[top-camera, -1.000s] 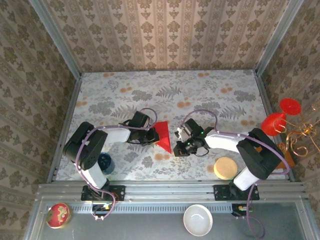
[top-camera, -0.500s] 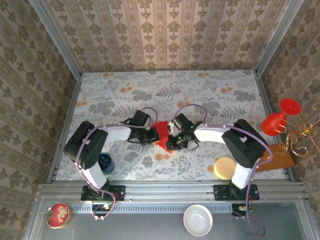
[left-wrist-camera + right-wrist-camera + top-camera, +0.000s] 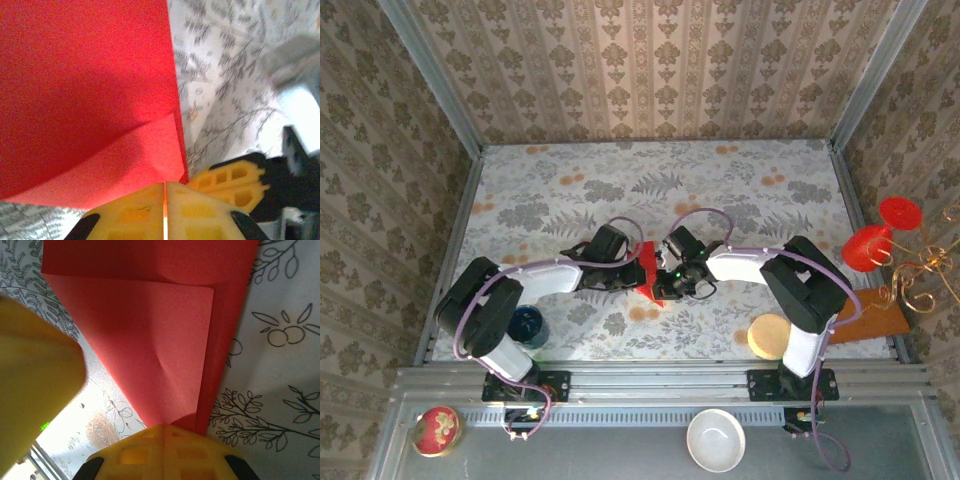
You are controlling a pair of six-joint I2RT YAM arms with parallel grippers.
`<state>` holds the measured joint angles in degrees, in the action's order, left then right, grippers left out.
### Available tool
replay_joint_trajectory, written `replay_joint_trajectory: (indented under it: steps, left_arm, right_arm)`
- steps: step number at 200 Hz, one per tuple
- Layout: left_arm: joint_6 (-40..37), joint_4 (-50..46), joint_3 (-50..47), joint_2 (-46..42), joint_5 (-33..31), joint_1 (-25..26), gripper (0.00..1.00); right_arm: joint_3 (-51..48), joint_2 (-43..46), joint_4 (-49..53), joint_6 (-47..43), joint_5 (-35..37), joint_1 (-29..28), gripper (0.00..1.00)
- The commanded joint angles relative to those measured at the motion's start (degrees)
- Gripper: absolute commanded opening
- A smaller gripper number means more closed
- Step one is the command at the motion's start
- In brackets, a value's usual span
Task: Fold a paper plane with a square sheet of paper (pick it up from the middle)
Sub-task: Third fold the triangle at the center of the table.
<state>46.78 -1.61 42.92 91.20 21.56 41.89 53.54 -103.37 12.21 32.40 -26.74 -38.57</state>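
Gripping paper sheet [image 3: 85,75] | left fingers [image 3: 127,212] closed | right fingers [image 3: 137,455] closed

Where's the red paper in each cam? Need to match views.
Top external: red paper near frame centre, between left gripper and right gripper.
Left wrist: red paper fills upper left, edge pinched in shut left gripper.
Right wrist: red paper upper centre, tip pinched in shut right gripper.
Shared landmark: grey floral tablecloth.

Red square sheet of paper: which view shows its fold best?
Right wrist: the bright red square sheet of paper is close up, its folded flap and layered edges sharp. Left wrist shows it close too, with one flap edge. Top external shows a small, partly covered red patch.
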Motion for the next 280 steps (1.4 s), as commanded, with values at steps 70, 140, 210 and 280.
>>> replay_joint_trajectory:
  steps: [70,140,210,280]
  left_arm:
    - [0.7,4.7,-1.9,5.4,1.1,1.1,0.09]
    - [-1.8,4.0,-5.7,6.4,0.3,-3.6,0.09]
    - [-9.2,3.8,-6.5,6.0,3.6,-15.4,0.10]
    - [-9.0,-5.8,-0.5,-1.3,2.9,-17.8,0.16]
  right_arm:
    - [-1.9,-3.8,5.4,2.1,5.6,-0.3,0.00]
    - [-5.0,-5.3,11.2,-1.4,11.5,-0.2,0.00]
    - [-7.1,-5.5,12.0,-1.7,14.1,0.8,0.00]
    - [-2.4,1.0,5.5,-2.5,5.4,0.8,0.02]
